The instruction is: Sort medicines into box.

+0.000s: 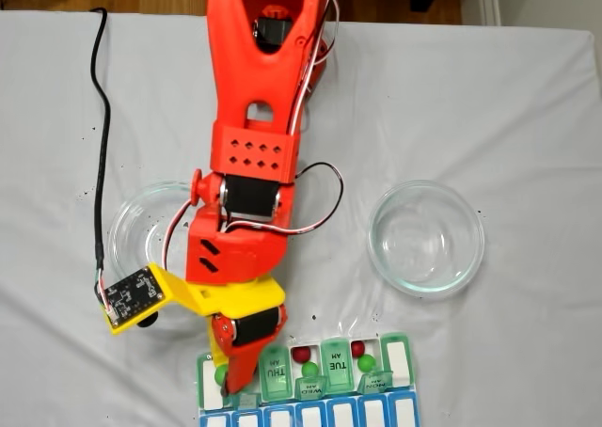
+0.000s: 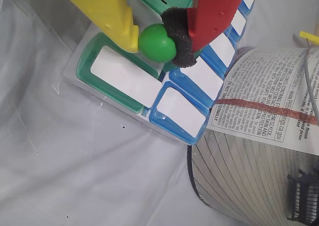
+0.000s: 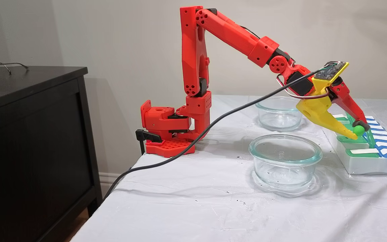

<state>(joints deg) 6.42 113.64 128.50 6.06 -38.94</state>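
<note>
Gripper (image 2: 158, 39) — pinching a green pill (image 2: 156, 43) just above the pill organizer (image 2: 124, 81), left end in the wrist view. Advice: centre over an open compartment — then release gently.

fingers (image 1: 229, 382) over box (image 1: 400, 361) | green pill (image 1: 221, 374) between them

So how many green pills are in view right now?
3: one held in the claw as green pill, two in open organizer compartments. Others may be hidden.
</note>
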